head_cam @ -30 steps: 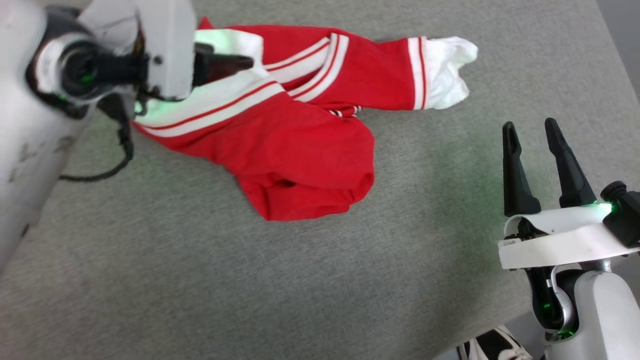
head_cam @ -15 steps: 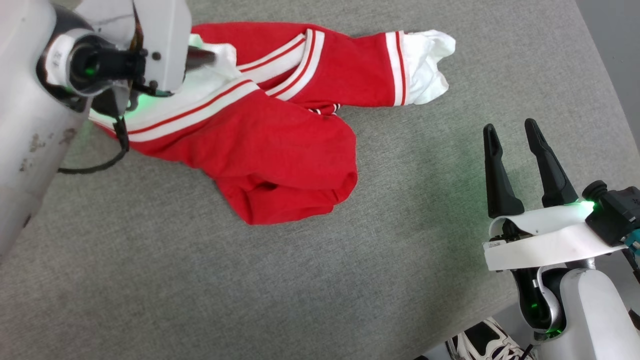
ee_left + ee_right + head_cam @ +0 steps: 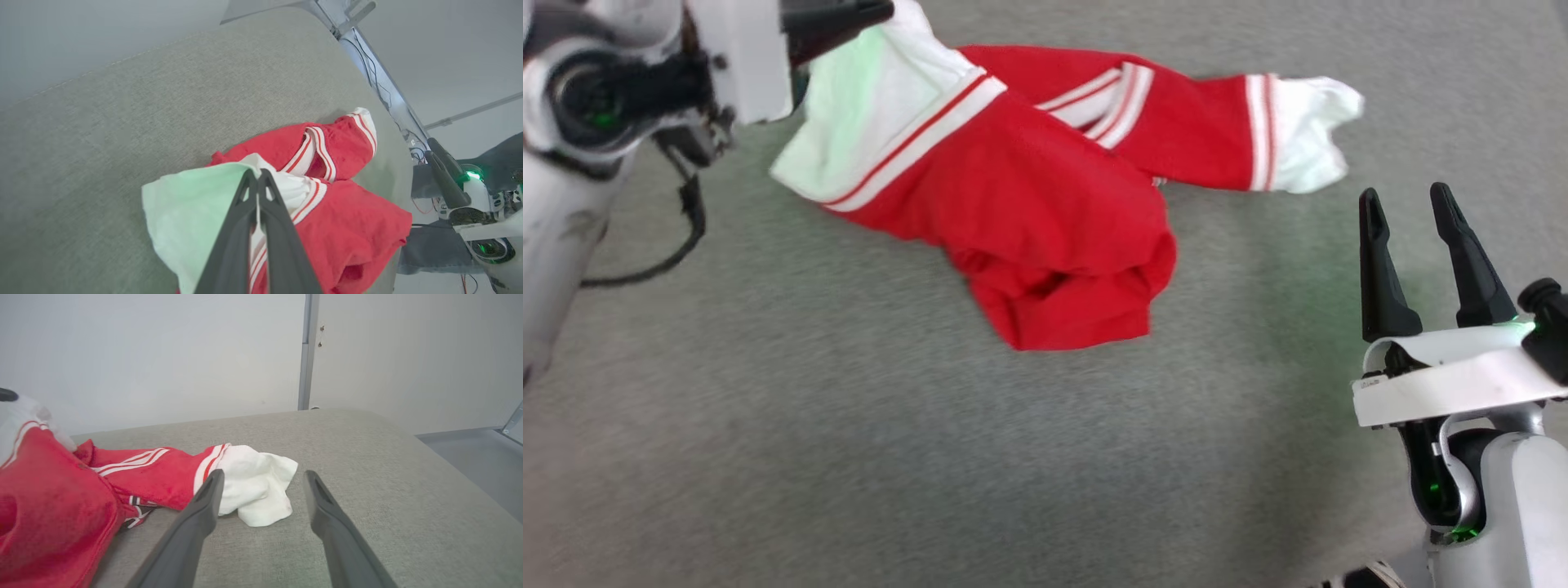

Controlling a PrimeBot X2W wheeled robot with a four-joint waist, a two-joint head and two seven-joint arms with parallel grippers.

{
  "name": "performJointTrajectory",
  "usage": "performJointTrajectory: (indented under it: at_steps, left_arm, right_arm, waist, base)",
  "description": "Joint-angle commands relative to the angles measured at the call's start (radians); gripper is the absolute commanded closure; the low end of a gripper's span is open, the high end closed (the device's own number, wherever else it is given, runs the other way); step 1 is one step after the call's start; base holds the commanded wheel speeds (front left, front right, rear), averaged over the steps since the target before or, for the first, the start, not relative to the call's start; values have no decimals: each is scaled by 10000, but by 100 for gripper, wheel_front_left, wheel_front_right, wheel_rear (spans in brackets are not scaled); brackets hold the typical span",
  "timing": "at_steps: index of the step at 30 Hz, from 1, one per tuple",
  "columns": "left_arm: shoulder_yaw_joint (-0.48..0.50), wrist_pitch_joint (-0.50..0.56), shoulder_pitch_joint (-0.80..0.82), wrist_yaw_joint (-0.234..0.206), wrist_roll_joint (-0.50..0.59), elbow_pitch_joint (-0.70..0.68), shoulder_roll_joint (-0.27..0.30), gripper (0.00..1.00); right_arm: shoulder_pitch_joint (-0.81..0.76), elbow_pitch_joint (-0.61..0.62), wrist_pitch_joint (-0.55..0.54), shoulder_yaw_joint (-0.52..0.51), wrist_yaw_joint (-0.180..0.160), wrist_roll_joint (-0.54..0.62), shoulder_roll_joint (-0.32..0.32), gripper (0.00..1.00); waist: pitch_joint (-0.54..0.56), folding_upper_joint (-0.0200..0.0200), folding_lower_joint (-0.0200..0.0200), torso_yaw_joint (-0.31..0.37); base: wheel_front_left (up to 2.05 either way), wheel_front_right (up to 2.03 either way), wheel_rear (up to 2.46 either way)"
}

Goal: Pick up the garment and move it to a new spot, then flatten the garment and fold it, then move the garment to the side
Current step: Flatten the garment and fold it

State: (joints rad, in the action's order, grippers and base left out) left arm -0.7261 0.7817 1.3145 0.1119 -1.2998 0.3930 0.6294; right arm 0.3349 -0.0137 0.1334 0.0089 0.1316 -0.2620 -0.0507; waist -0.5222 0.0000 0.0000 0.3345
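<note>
The garment (image 3: 1045,212), a bright red T-shirt with white sleeves and red-and-white stripe trim, lies crumpled on the grey padded table (image 3: 849,457). My left gripper (image 3: 882,10) is at the top left, shut on one white sleeve (image 3: 874,106) and holding it lifted off the table. In the left wrist view the dark fingers (image 3: 235,245) pinch the white cloth (image 3: 184,212), with red fabric (image 3: 351,232) draped below. The other white sleeve (image 3: 1307,135) rests on the table at the right. My right gripper (image 3: 1409,200) stands open at the lower right, apart from the garment (image 3: 53,506).
The table's far edge and a pale wall (image 3: 163,355) lie beyond the garment. A metal frame with cables (image 3: 380,77) runs past the table's right side. A black cable (image 3: 678,245) hangs from my left wrist.
My left gripper has risen and lifted the white sleeve, pulling the red body up with it. The head view has shifted. The right gripper stays open.
</note>
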Motion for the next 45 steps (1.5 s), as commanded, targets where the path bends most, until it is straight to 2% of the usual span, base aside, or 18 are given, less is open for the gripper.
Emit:
performJointTrajectory:
  at_steps: [1,10,15,18,23,37,38,40,41,42,45]
  left_arm:
    - [260,-269,-454,108,-294,-444,264,100]
    - [1287,-2037,-3927,192,-1571,-2522,2241,100]
    - [1655,-3255,-5887,202,-2073,-2924,2818,100]
    - [1749,-3878,-6679,201,-2018,-3087,3130,100]
    - [1705,-4543,-7260,198,-1787,-2852,3260,100]
    - [914,-5999,-7506,198,-1254,-800,2766,100]
    - [846,-6072,-7531,197,-1276,-729,2734,89]
    - [713,-6312,-7522,197,-1147,-628,2758,53]
    - [652,-6460,-7505,197,-1067,-597,2790,7]
    - [582,-6625,-7487,197,-973,-582,2821,0]
    - [463,-7214,-7482,199,-783,-594,2989,0]
  right_arm:
    - [56,88,-191,-62,-16,167,2,0]
    - [128,563,-1115,-256,-16,598,3,0]
    - [45,840,-1503,-322,-16,684,2,0]
    - [-31,985,-1672,-359,-16,709,2,0]
    - [-76,1152,-1830,-391,-16,687,5,0]
    - [-331,1380,-2124,-231,-16,680,10,0]
    - [-369,1396,-2164,-191,-16,728,8,0]
    - [-382,1430,-2266,-123,-16,800,8,0]
    - [-386,1449,-2315,-117,-16,861,7,0]
    - [-394,1467,-2379,-81,-16,910,8,0]
    - [-450,1538,-2661,92,-16,1152,8,0]
  waist:
    - [818,0,0,-1147]
    - [1602,0,0,-2548]
    - [1734,0,0,-2965]
    - [1746,0,0,-3117]
    - [1696,0,0,-3201]
    - [1492,0,0,-2687]
    - [1501,0,0,-2668]
    - [1528,0,0,-2640]
    - [1547,0,0,-2642]
    - [1576,0,0,-2651]
    - [1672,0,0,-2713]
  base:
    - [0,0,0]
    - [0,0,0]
    - [0,0,0]
    - [0,0,0]
    - [0,0,0]
    - [0,0,0]
    - [0,0,0]
    - [0,0,0]
    - [0,0,0]
    - [0,0,0]
    - [0,0,0]
